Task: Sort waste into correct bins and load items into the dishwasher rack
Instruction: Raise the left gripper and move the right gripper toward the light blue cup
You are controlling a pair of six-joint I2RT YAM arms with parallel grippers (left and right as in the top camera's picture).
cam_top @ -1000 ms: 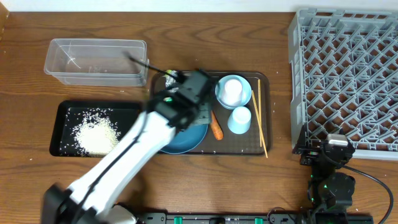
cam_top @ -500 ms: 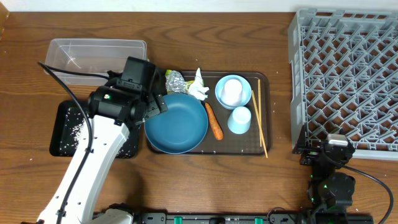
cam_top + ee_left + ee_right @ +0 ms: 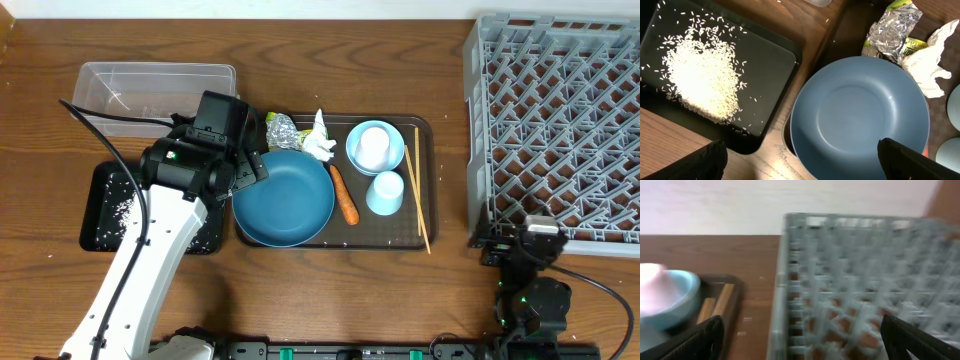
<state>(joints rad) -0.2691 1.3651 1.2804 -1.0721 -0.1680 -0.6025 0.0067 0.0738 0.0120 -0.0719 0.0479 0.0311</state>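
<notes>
Swung back since a second ago from its reach across the dark blue plate (image 3: 285, 198), the left gripper (image 3: 805, 160) now hangs between black tray (image 3: 775, 65) and plate, jaws wide and holding nothing. At far left the rice (image 3: 702, 80) lies heaped in the black tray, so that sorting looks done; the clear tub (image 3: 155, 98) behind it seems to hold nothing yet. On the brown tray (image 3: 400, 235) the plate lies scraped clean, with foil ball (image 3: 281, 130), yellow-green wrapper (image 3: 900, 4), tissue (image 3: 320, 140) and carrot (image 3: 345, 197) not yet binned. Bowl (image 3: 375, 145), cup (image 3: 385, 193) and chopsticks (image 3: 422, 200) wait there too. The rack (image 3: 560, 120) at right stands unloaded; the right gripper (image 3: 807, 342) is starting to move beside it, spread wide and holding nothing.
</notes>
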